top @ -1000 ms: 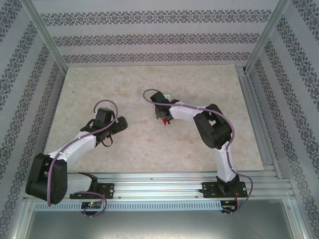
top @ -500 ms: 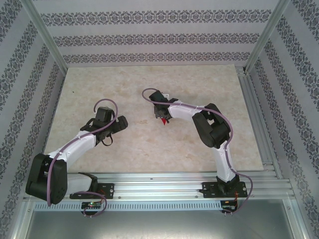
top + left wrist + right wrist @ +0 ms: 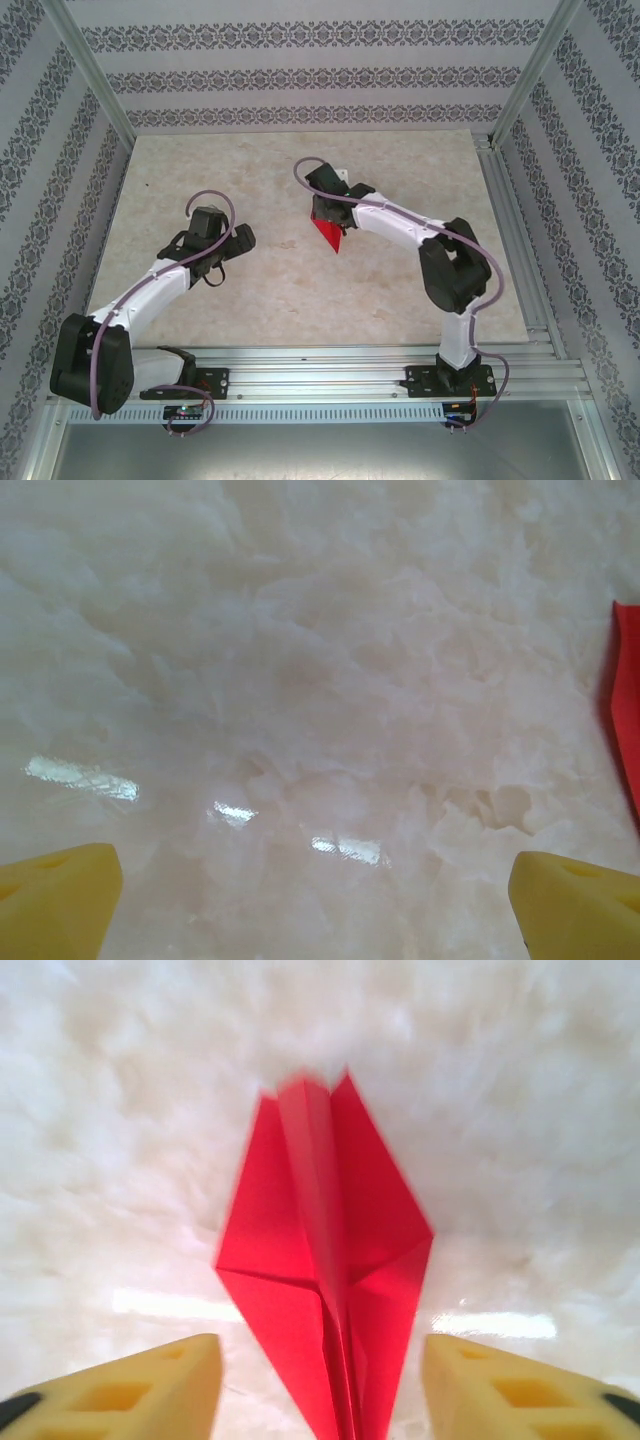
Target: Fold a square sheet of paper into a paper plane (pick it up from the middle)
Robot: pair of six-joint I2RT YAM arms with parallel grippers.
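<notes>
At centre frame on the pale marbled table (image 3: 260, 300), the creased bright-red paper plane (image 3: 325, 1260) lay between the right fingers (image 3: 150, 1385), spread clear of it, folding seemingly done; the left fingers (image 3: 55, 895) gaped wide, empty.

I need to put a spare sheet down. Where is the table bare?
Bare table: far left corner, far right beyond the right arm, near middle between it and the left arm. Crowded around the paper plane.

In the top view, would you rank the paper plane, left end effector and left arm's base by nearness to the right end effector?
1. paper plane, close beside the right end effector
2. left end effector, leftward
3. left arm's base, near-left edge
</notes>
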